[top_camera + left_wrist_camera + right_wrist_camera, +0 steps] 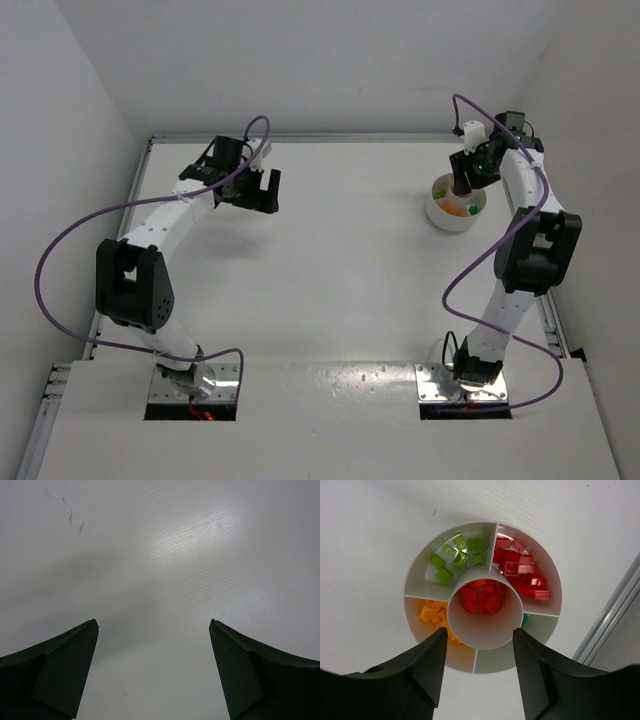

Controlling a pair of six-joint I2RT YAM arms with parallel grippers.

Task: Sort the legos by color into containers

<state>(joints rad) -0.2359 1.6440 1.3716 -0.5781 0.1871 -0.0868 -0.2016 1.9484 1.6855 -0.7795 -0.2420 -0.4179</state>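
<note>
Legos, tiny plastic bricks in red, orange, yellow and green (519, 572), all sit inside the small round white plastic dish (417, 575), which stands at the far right of the white table (350, 280). In the right wrist view, light green bricks fill the upper-left compartment, red ones the upper-right and yellow-orange ones the left. Orange-red ones fill the round central well (481, 630), and one darker green brick (524, 619) peeks out from behind the well on the right. The lower-right compartment holding it looks otherwise bare. No loose brick shows on the table in any view.

The right gripper (479, 632) hangs straight above the dish, its two black fingers (420, 675) parted and holding nothing, one on either side of the central well. The left gripper (154, 625) is spread wide over plain tabletop on the other side, well apart from the dish.

Any coming move looks to belong to the right arm, since the dish lies directly beneath its fingers; the bricks are too small for a long axis to be read
</note>
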